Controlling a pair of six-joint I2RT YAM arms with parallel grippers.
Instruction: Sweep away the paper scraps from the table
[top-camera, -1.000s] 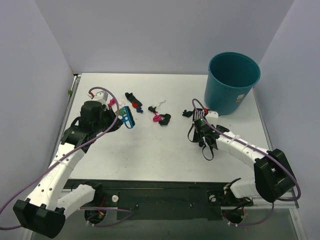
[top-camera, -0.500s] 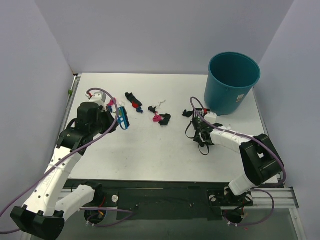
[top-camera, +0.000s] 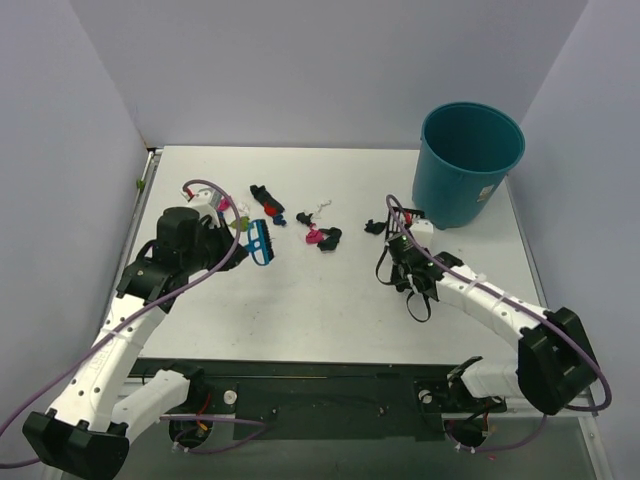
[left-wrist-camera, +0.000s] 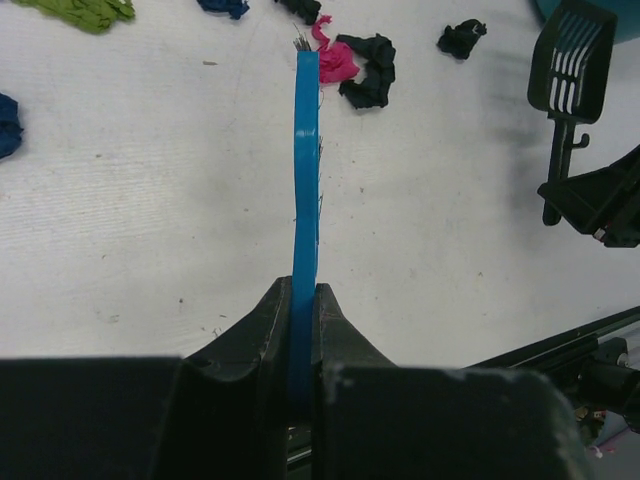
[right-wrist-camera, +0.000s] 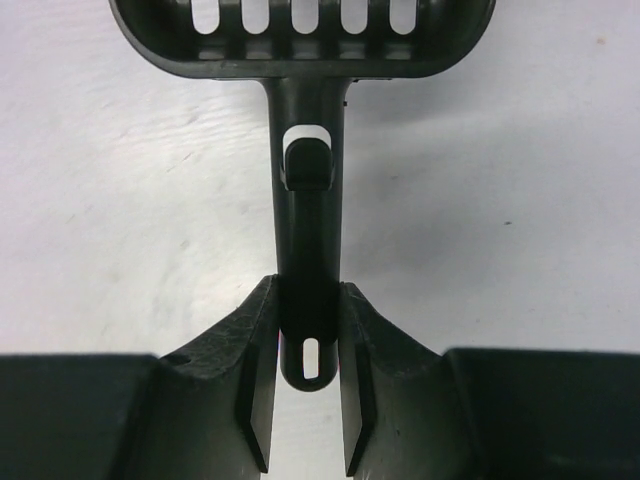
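The paper scraps lie across the far middle of the table: a pink and black clump, a black and red group, and a black bit. My left gripper is shut on the blue hand brush, left of the clump. In the left wrist view the brush points at pink and black scraps, held by the left gripper. My right gripper is shut on the handle of the black slotted scoop, which also shows in the left wrist view.
The teal round bin stands at the far right corner, just behind the right arm. Green and dark blue scraps lie left of the brush. Purple cables loop over both arms. A metal rail runs along the table's near edge.
My left gripper drew the brush slightly left, then moved it right toward the pink and black clump. The right arm's elbow swung in and back out; its gripper stayed almost in place.
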